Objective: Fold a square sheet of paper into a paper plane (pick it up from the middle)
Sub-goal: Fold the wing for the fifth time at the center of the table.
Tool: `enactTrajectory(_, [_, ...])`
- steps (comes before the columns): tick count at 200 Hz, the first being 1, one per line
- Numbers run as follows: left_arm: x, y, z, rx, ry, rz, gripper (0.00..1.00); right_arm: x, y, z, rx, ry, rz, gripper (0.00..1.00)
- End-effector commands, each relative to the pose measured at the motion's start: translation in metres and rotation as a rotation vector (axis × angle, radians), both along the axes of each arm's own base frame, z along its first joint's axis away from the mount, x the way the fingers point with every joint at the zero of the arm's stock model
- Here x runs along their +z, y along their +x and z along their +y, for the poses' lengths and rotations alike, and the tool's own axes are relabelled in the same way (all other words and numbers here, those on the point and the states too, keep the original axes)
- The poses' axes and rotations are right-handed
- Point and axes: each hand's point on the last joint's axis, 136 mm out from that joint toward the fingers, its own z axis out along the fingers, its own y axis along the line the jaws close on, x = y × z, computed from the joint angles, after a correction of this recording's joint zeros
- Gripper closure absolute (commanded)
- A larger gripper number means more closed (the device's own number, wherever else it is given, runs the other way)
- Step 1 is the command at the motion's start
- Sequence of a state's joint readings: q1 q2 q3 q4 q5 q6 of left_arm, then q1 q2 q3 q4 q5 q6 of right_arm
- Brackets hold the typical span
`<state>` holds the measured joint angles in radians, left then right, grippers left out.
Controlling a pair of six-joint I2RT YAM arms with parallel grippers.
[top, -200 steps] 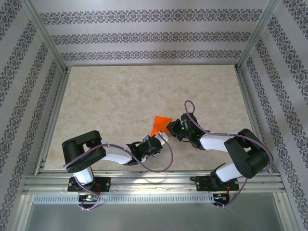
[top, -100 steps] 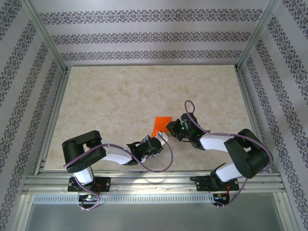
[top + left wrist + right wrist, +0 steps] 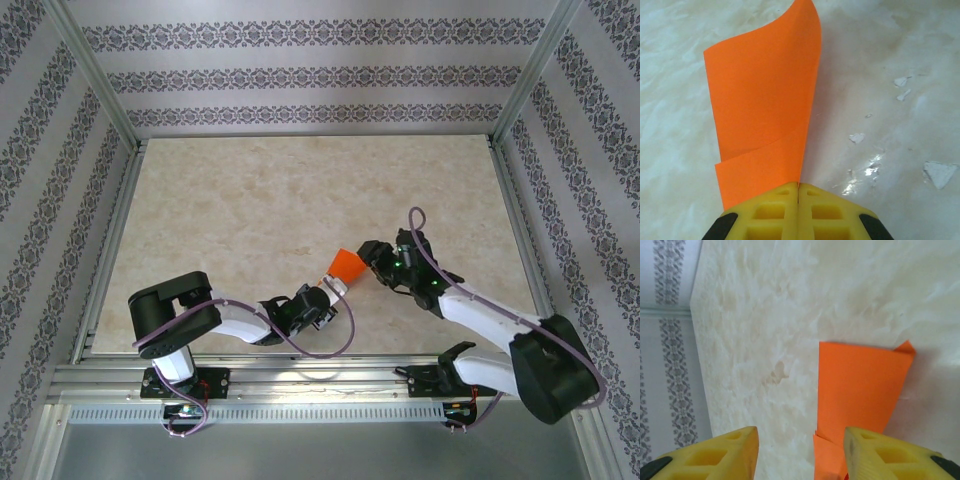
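**Left hand pinches the orange paper, right hand is let go**

From the top camera I see the thin bright orange sheet of paper (image 3: 347, 265) a little below the middle of the frame. It is over the pale marbled counter (image 3: 250, 190), and it is folded, not flat and square. My left hand (image 3: 336, 289) sits just under the paper in the frame and meets its lower corner. My right hand (image 3: 370, 250) is just to the right of the paper, very close to it.

From the left wrist camera, the left hand (image 3: 798, 187) is at the bottom middle. Its two yellow fingers (image 3: 770, 212) are pressed tight together, clenched on the bottom edge of the paper (image 3: 765, 100). The paper goes up toward the top of the frame. I can see two layers near the bottom, and the top right corner curls over. Small white flecks (image 3: 937, 174) lie on the counter (image 3: 680, 150) at the lower right.

From the right wrist camera, the right hand (image 3: 800, 432) is released. Its yellow fingers (image 3: 725, 452) are far apart in the two bottom corners. The paper (image 3: 860, 385) is right of the middle. Its lower end is by the inner side of the finger on the right. I cannot tell if it touches that finger. A grey patterned wall (image 3: 670, 340) runs down the left edge.
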<state>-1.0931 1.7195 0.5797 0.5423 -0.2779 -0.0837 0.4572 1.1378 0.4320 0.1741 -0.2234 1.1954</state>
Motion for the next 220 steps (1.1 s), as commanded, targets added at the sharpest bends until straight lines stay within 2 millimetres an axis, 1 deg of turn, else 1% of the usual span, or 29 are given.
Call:
enactTrajectory(1, [0.011, 0.002, -0.007, 0.005, -0.149, 0.067, 1.0, -0.017, -0.013, -0.023, -0.03, -0.087, 0.025, 0.48])
enactTrajectory(16, [0.012, 0.0, -0.009, -0.015, -0.188, 0.106, 1.0, -0.018, -0.016, -0.03, -0.051, -0.088, 0.019, 0.46])
enactTrajectory(35, [0.013, -0.002, -0.011, -0.034, -0.228, 0.143, 1.0, -0.018, -0.018, -0.035, -0.063, -0.083, 0.018, 0.44])
enactTrajectory(62, [0.014, 0.002, -0.01, -0.011, -0.331, 0.235, 1.0, -0.017, -0.017, -0.035, -0.064, -0.064, 0.023, 0.44])
enactTrajectory(93, [0.013, 0.008, -0.008, 0.016, -0.429, 0.364, 1.0, -0.02, -0.018, -0.033, -0.057, -0.06, 0.034, 0.43])
enactTrajectory(105, [0.016, 0.009, -0.009, 0.011, -0.467, 0.401, 1.0, -0.021, -0.018, -0.033, -0.053, -0.059, 0.04, 0.42])
enactTrajectory(147, [0.02, 0.011, -0.018, 0.007, -0.526, 0.548, 1.0, -0.021, -0.015, -0.026, -0.024, -0.047, 0.049, 0.42])
enactTrajectory(181, [0.018, 0.014, -0.022, 0.025, -0.556, 0.655, 1.0, -0.023, -0.013, -0.018, 0.019, -0.034, 0.062, 0.42])
enactTrajectory(202, [0.02, 0.016, -0.027, 0.026, -0.566, 0.69, 1.0, -0.026, -0.013, -0.012, 0.054, -0.027, 0.076, 0.42])
enactTrajectory(220, [0.02, 0.017, -0.028, 0.015, -0.557, 0.685, 1.0, -0.026, -0.012, -0.006, 0.078, -0.01, 0.09, 0.41])
